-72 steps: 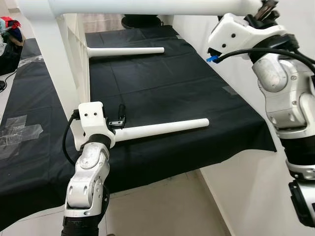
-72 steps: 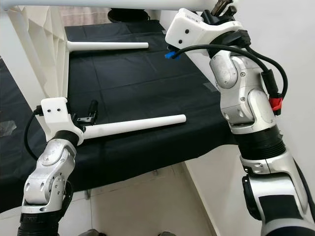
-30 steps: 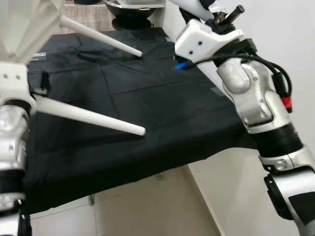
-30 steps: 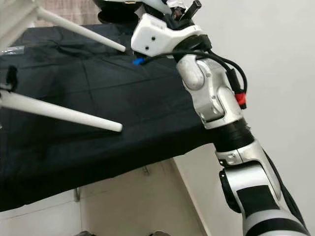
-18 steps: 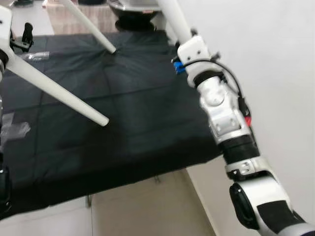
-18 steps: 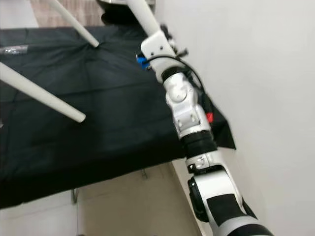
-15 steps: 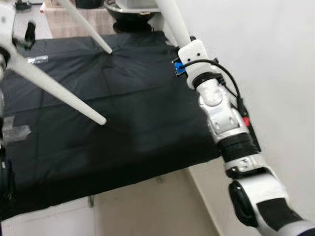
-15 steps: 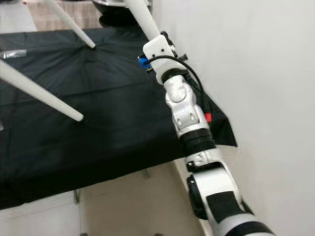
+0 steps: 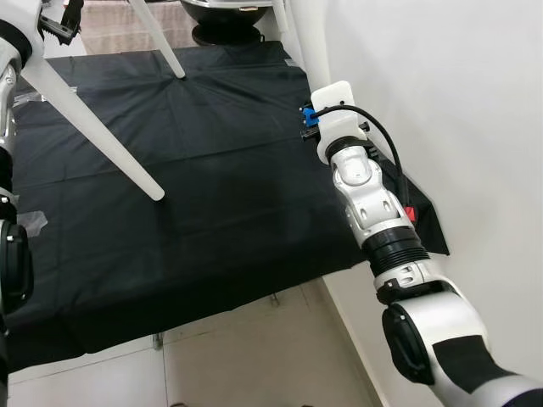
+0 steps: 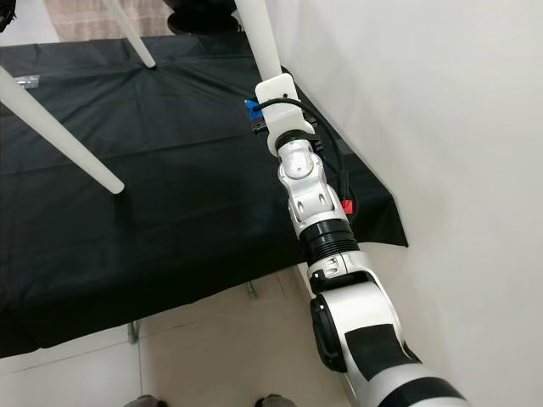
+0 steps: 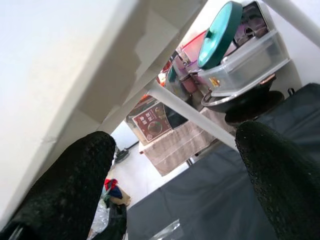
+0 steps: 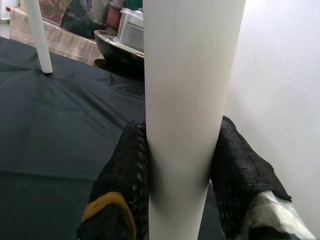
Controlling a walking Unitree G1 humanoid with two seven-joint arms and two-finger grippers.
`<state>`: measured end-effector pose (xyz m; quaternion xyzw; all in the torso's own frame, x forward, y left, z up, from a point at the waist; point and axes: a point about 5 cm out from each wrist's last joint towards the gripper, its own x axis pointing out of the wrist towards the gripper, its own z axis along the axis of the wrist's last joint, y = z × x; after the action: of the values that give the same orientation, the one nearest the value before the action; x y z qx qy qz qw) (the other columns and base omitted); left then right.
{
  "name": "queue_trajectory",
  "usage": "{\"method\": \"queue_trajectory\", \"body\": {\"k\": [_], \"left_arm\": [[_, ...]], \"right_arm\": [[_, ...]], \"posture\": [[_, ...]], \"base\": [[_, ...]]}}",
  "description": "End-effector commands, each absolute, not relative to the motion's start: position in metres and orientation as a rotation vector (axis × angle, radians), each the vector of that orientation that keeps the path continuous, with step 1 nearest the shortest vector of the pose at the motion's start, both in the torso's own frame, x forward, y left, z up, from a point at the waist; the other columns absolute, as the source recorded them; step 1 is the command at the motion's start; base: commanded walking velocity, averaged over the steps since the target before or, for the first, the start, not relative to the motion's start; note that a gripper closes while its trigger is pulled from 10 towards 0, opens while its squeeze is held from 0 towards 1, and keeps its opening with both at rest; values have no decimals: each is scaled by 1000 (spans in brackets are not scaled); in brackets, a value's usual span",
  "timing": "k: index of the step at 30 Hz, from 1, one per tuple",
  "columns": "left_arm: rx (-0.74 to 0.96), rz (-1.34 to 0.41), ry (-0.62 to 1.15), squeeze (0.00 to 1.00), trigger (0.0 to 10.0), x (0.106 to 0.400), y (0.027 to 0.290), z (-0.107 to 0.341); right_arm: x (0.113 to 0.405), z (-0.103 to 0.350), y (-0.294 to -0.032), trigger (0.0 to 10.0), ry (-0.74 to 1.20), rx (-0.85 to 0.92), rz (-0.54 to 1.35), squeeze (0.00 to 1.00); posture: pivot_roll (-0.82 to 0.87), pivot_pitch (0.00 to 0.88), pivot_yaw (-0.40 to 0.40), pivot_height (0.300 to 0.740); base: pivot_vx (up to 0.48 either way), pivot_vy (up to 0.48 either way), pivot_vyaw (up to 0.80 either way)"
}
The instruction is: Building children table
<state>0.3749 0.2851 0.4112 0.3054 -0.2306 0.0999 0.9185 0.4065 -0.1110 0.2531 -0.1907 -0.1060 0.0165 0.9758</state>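
Above the black cloth (image 9: 212, 170), right claw (image 12: 182, 170) clamps table leg (image 12: 187, 75).

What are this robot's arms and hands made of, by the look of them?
Silver metal joints on the right arm, a ribbed black collar, a white block at the wrist, a black cable and a blue plug. The right hand has two fingers covered in textured black padding.

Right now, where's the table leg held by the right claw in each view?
Left eye view: table leg top centre, beside the wall.
Right eye view: top centre.
Right wrist view: upright mid-picture, gripped by the right claw.
Left wrist view: cannot tell which white leg.
Shared landmark: black cloth.
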Motion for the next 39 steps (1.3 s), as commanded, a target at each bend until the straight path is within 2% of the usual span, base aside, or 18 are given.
{"method": "queue_trajectory", "body": {"k": [1, 6, 7, 16, 24, 28, 29, 30, 38, 39], "left_arm": [[634, 281, -631, 0, 10000, 356, 288, 454], [637, 275, -660, 0, 10000, 355, 280, 466], [640, 259, -688, 0, 10000, 356, 267, 478], [605, 217, -717, 0, 10000, 362, 250, 480], [580, 122, -736, 0, 10000, 371, 218, 484], [583, 104, -737, 0, 10000, 373, 212, 484], [579, 96, -736, 0, 10000, 373, 210, 483], [577, 89, -731, 0, 10000, 374, 209, 481], [556, 46, -702, 0, 10000, 382, 205, 464], [538, 33, -698, 0, 10000, 384, 204, 457]], "right_arm": [[408, 223, -132, 0, -64, -391, -21, 0], [409, 225, -132, 0, -72, -390, -27, 0], [410, 228, -131, 0, -79, -380, -29, 0], [409, 225, -128, 0, -60, -348, -17, 0], [410, 220, -135, 0, -13, -245, -70, 0], [411, 222, -138, 0, -14, -266, -68, 0], [411, 223, -138, 2667, -21, -277, -74, 0], [412, 224, -138, 10000, -25, -285, -72, 0], [411, 224, -138, 10000, -24, -267, -68, 0], [411, 224, -138, 10000, -23, -258, -71, 533]], "posture": [[72, 89, -67, 740], [77, 92, -72, 740], [77, 94, -62, 740], [75, 102, -64, 740], [77, 106, -55, 740], [89, 105, -62, 740], [80, 107, -48, 740], [80, 107, -48, 740], [73, 102, -43, 740], [71, 96, -43, 740]], "base": [[0, 0, 0], [0, 0, 0], [0, 0, 0], [0, 0, 0], [0, 0, 0], [0, 0, 0], [0, 0, 0], [0, 0, 0], [0, 0, 0], [0, 0, 0]]}}
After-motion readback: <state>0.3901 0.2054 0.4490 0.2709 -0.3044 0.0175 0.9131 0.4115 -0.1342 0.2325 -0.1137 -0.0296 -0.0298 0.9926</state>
